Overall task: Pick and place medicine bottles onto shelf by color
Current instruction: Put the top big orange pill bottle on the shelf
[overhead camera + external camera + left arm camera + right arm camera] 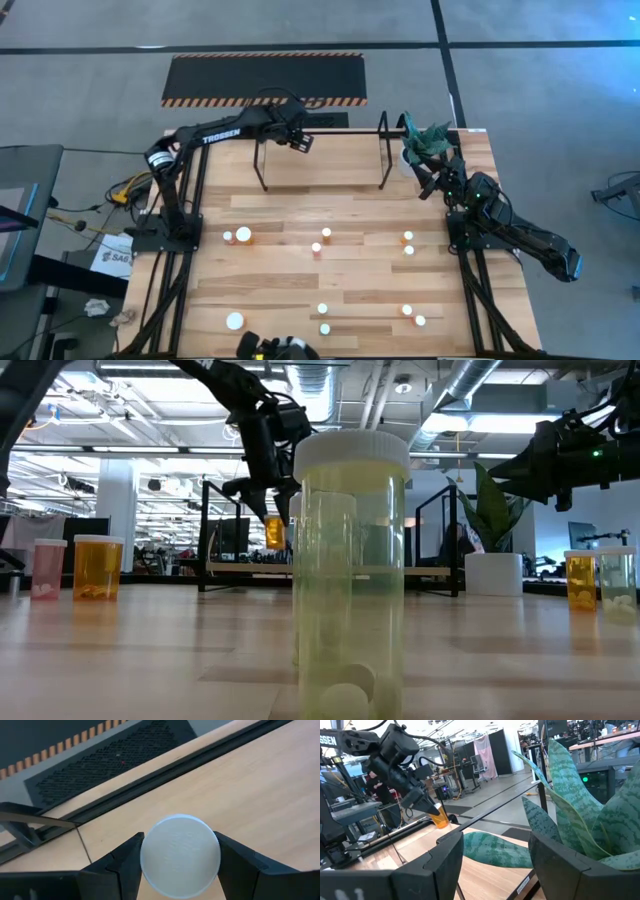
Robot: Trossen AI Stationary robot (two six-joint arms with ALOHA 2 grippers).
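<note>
Nearest the low camera is a pale bottle [350, 570], not ours right now. Our left gripper [180, 862] is clamped on an orange bottle [439, 816], held upright over the shelf's [320, 150] left end, wood right underneath. Right gripper [495, 857] waits far right by the plant [428, 140], fingers apart.

— What is the tabletop [300, 290] made of?
— Pale wood planks with a smooth, faintly satin finish.
— And the near bottle [351, 575]?
— Clear, glossy yellowish plastic; its cap [180, 856] is white plastic, matt and finely grained.
— The shelf [320, 150]?
— A pale wooden board on thin black metal bars, matt.
— The left pincer [180, 865]?
— Dark, matt plastic fingers — clamped on the orange bottle's cap.
</note>
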